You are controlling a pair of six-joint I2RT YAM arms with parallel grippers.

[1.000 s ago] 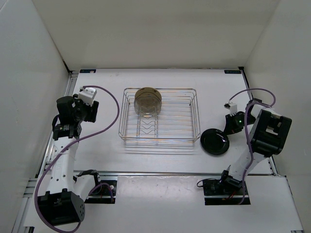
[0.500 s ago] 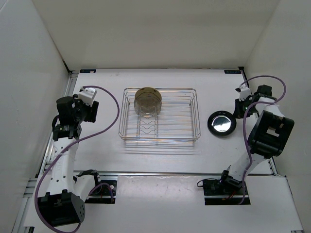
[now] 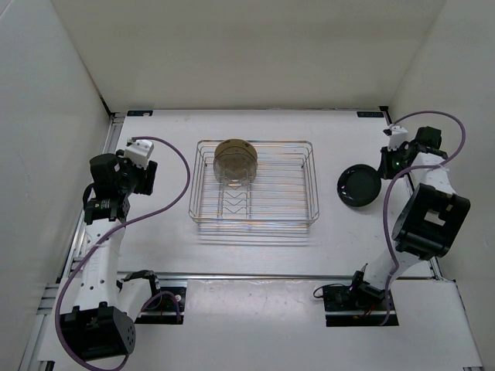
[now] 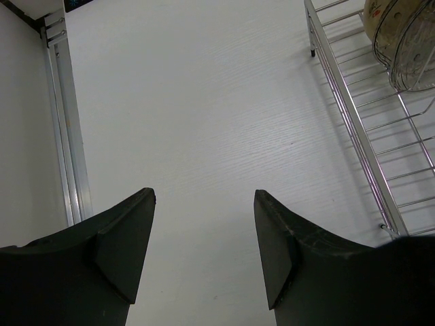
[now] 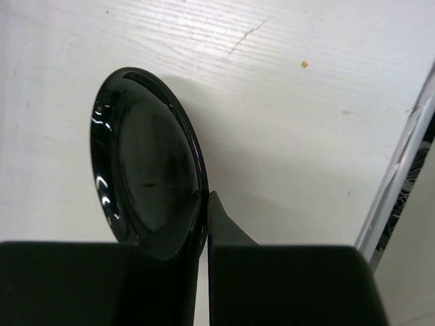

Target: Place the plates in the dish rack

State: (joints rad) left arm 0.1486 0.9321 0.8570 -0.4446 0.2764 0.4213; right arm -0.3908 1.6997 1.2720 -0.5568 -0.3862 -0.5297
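The dish rack [image 3: 255, 223] is a chrome wire basket in the middle of the table. At its back end two plates [image 3: 234, 161] stand on edge, a tan-yellow one behind a translucent speckled one. My right gripper [image 3: 378, 175] hovers to the right of the rack and is shut on the rim of the glossy black plate [image 3: 358, 186]. In the right wrist view the black plate [image 5: 146, 163] is held roughly flat, face up, its rim pinched by the gripper [image 5: 206, 204]. My left gripper [image 4: 204, 197] is open over bare table, left of the rack [image 4: 353, 122], with nothing between its fingers.
An aluminium rail [image 4: 64, 136] runs along the table's left edge, and another rail [image 5: 401, 176] lies close to the right gripper. White walls enclose the table on three sides. The racked plates [image 4: 401, 41] show at the top right of the left wrist view.
The right arm has lifted the black plate off the table near the rack's front right corner, carried it toward the back right, and kept it roughly flat, face up. The left arm has not moved.
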